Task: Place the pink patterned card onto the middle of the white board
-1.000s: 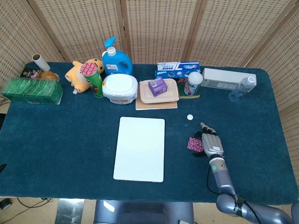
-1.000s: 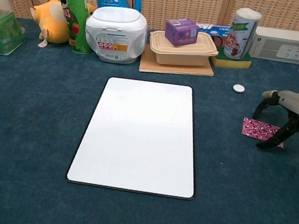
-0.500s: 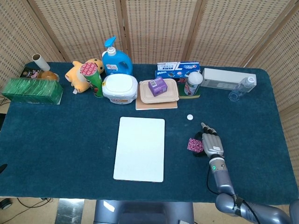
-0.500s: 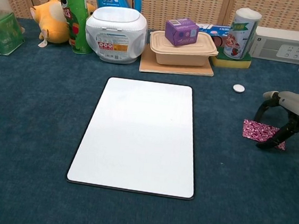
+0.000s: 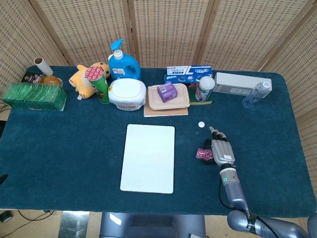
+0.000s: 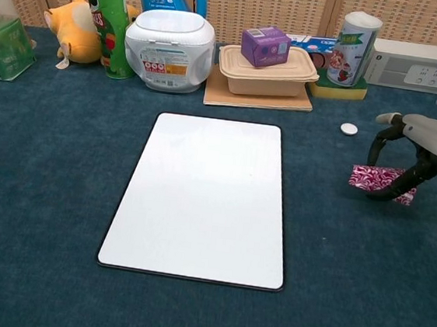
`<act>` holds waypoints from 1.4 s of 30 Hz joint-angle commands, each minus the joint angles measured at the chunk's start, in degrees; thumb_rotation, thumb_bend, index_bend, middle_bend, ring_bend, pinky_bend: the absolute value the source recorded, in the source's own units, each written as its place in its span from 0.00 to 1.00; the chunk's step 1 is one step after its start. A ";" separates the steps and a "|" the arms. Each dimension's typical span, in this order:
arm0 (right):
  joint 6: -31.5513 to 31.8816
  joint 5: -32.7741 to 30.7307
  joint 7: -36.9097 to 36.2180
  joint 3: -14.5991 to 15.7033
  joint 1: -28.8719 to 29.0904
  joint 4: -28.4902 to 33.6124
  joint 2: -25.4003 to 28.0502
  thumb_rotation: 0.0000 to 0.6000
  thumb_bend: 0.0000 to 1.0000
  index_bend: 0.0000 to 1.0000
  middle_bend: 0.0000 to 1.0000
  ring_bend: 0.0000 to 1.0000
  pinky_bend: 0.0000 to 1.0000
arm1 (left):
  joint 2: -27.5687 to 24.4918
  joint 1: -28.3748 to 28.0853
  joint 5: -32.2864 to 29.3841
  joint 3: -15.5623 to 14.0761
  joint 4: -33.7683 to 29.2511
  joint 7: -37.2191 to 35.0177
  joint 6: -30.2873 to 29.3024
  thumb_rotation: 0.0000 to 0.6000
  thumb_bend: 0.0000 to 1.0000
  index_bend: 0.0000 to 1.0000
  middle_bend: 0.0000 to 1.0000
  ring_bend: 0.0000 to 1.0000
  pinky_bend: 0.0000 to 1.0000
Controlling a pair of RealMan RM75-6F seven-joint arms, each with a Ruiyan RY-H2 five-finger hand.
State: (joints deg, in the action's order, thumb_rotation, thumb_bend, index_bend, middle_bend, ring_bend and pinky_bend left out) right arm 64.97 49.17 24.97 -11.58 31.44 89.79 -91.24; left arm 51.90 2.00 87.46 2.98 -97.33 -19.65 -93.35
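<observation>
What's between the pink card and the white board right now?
Only bare blue cloth lies between the pink card and the white board, shown in the chest view.

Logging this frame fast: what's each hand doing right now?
Left hand: not in either view.
Right hand: fingers pinch the pink patterned card, which looks lifted off the table.

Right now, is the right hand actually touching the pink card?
Touching. In the chest view the right hand arches over the pink patterned card, and a dark finger runs down onto the card's right part with no gap showing.
</observation>
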 commanded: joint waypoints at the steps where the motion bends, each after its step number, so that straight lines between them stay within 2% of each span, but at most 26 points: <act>1: 0.51 1.72 1.29 -0.34 0.90 3.35 0.75 1.00 0.27 0.49 0.03 0.00 0.00 | 0.00 0.02 0.11 -0.04 -0.01 0.03 -0.05 1.00 0.09 0.00 0.00 0.00 0.00; 6: -0.28 0.42 5.12 -1.89 3.70 7.56 0.43 1.00 0.27 0.49 0.03 0.00 0.00 | 0.04 0.06 0.22 -0.10 0.05 0.02 -0.13 1.00 0.09 0.00 0.00 0.00 0.00; 13: -2.10 -4.18 11.64 -4.78 9.86 9.29 -3.06 1.00 0.27 0.49 0.03 0.00 0.00 | -0.09 0.00 0.32 -0.17 0.22 -0.46 0.00 1.00 0.09 0.00 0.00 0.00 0.00; 19: -2.94 -9.12 17.82 -7.07 16.62 4.46 -8.65 1.00 0.27 0.49 0.03 0.00 0.01 | -0.42 0.12 -0.09 -0.01 0.79 -2.49 -0.07 1.00 0.09 0.00 0.00 0.00 0.00; 26: -3.58 -16.15 20.78 -8.50 21.21 -0.25 -13.76 1.00 0.27 0.47 0.03 0.00 0.00 | -0.56 -0.22 -0.03 -0.15 1.21 -3.09 0.75 1.00 0.09 0.00 0.00 0.00 0.00; 29: -4.34 -18.65 20.19 -9.01 22.11 -1.85 -15.22 1.00 0.27 0.40 0.03 0.00 0.01 | -0.55 -0.38 0.04 -0.20 1.37 -3.12 1.03 1.00 0.09 0.00 0.00 0.00 0.00; 34: -4.73 -19.46 19.35 -8.83 22.79 -2.81 -15.68 1.00 0.18 0.11 0.01 0.00 0.00 | -0.55 -0.77 -0.21 -0.04 1.86 -3.57 1.60 1.00 0.09 0.00 0.00 0.00 0.00; 36: -4.51 -18.99 18.74 -9.08 22.92 -2.35 -15.27 1.00 0.16 0.05 0.01 0.00 0.00 | -0.63 -0.88 -0.22 0.00 1.98 -3.89 1.74 1.00 0.09 0.00 0.00 0.00 0.00; 42: -3.21 -17.16 17.34 -8.99 22.51 -0.43 -12.78 1.00 0.15 0.05 0.01 0.00 0.01 | -0.66 -0.70 -0.09 -0.04 2.33 -4.66 1.33 1.00 0.09 0.00 0.00 0.00 0.00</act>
State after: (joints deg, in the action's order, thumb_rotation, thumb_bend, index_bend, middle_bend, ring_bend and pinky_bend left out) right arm 61.34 31.39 42.67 -20.69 54.13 89.02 -104.60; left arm 51.24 1.30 87.37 2.94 -95.00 -24.31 -92.01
